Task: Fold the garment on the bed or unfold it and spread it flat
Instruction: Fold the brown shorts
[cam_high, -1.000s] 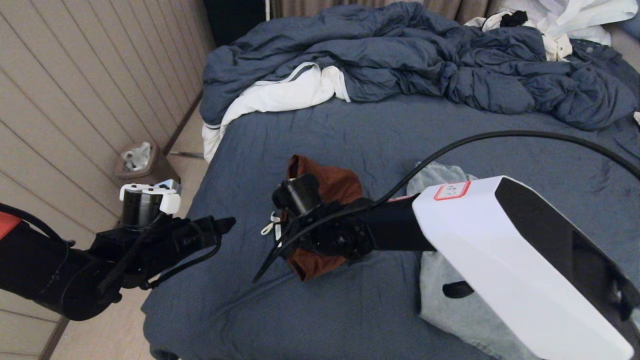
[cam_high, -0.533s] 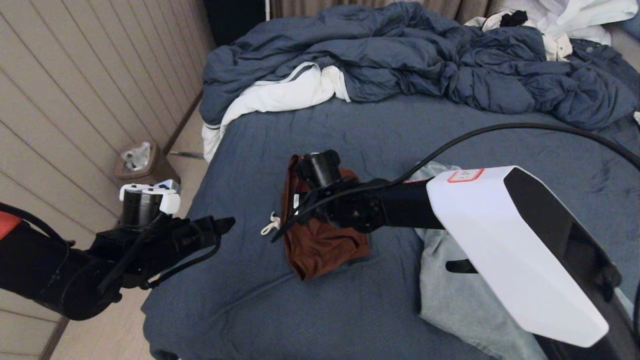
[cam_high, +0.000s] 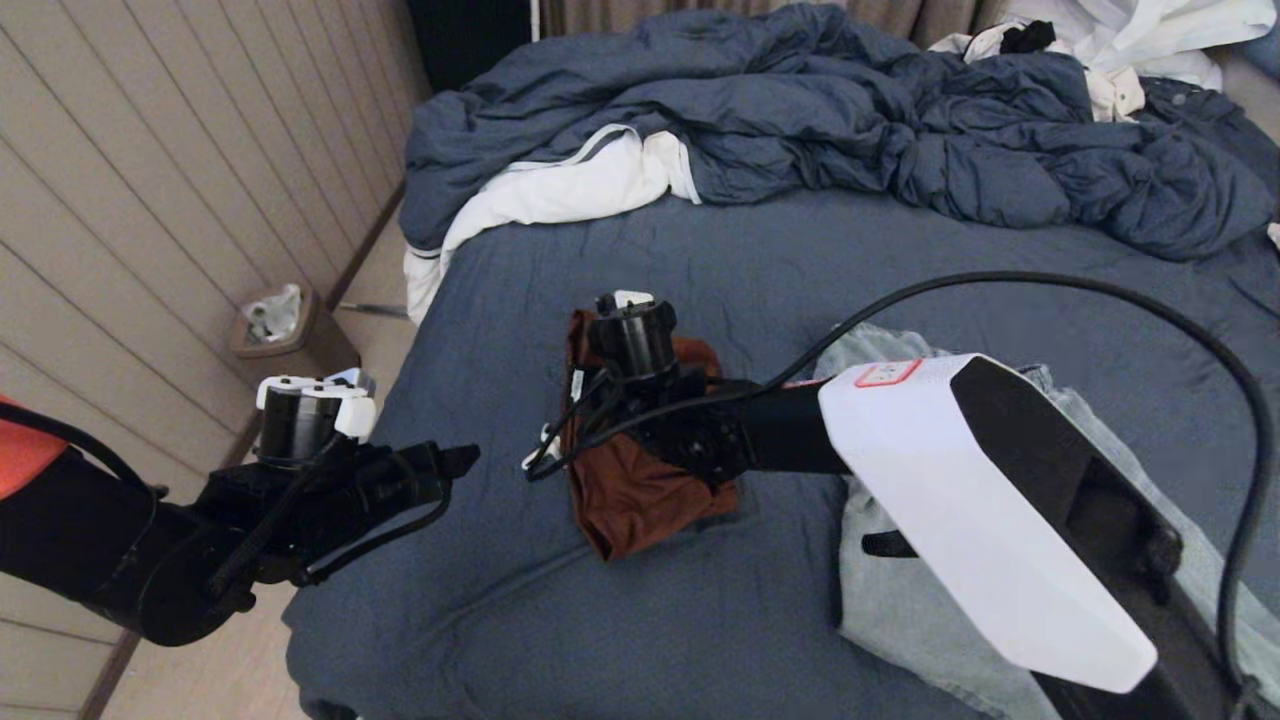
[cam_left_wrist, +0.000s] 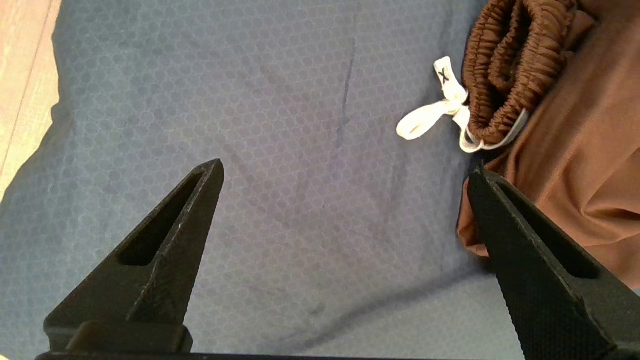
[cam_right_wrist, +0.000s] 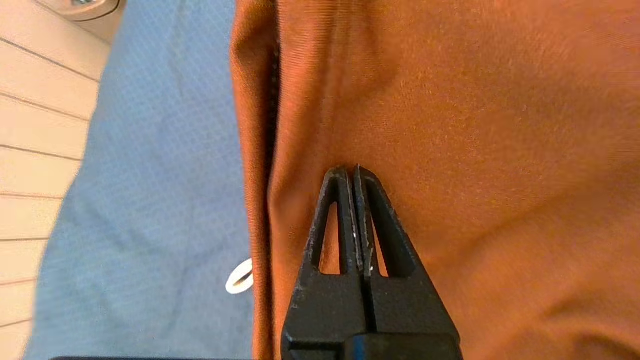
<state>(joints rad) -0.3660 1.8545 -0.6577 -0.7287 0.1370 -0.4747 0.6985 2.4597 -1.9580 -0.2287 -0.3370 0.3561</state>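
Two jaws shut above brown shorts (cam_right_wrist: 450, 100); left jaws open beside them.

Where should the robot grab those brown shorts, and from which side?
Probably the bunched elastic waistband of the brown shorts, beside the white drawstring. It forms a thick ridge raised off the bed sheet, easier to pinch than the flat cloth. The open left end effector hovers on that side, so it could come from the robot's left.
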